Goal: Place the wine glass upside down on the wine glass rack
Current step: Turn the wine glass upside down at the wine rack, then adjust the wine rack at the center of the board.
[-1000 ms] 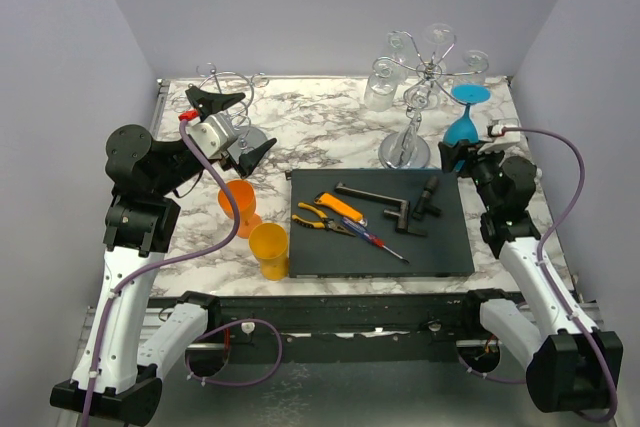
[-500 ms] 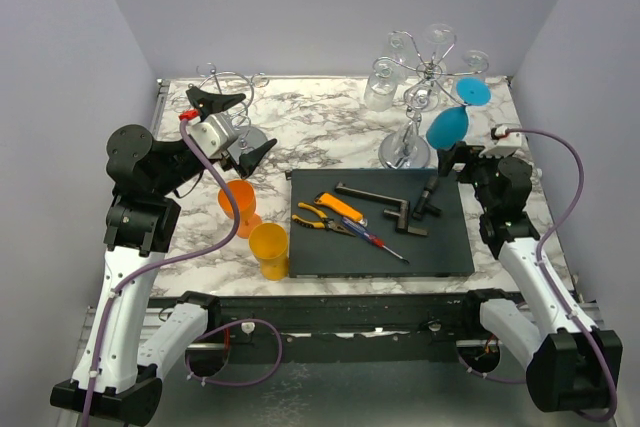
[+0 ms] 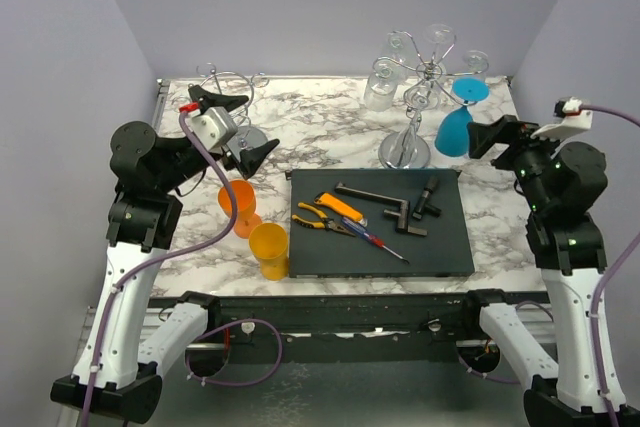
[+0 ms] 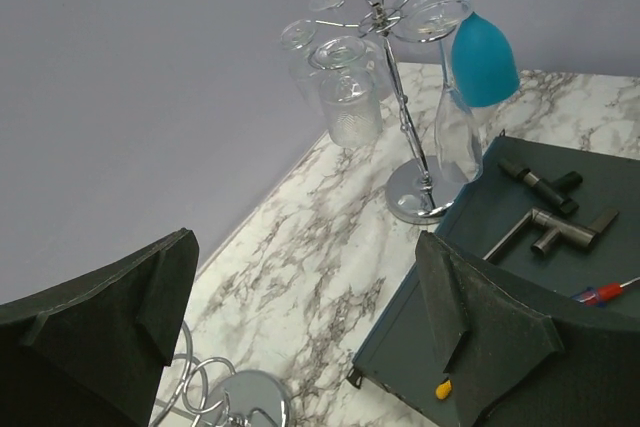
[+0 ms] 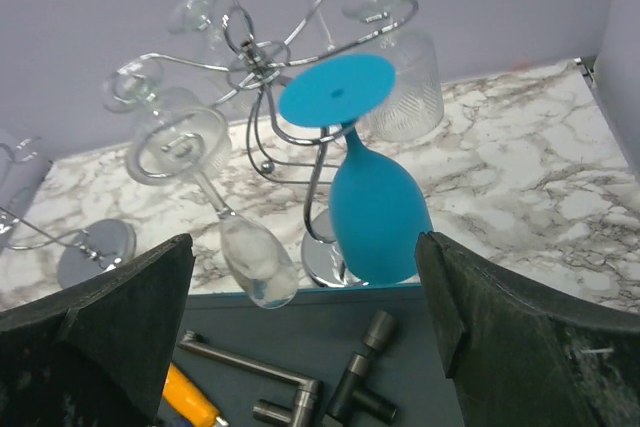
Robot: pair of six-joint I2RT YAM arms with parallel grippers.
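Right end effector (image 3: 482,137), the nearer one, is spread wide and gripping nothing, and straight ahead, clear of its tips, the blue wine glass (image 5: 375,212) hangs bowl-down, stem vertical, foot hooked in the wire wine glass rack (image 5: 262,75).

Overhead rear view; both wrist views share rack (image 3: 404,151).
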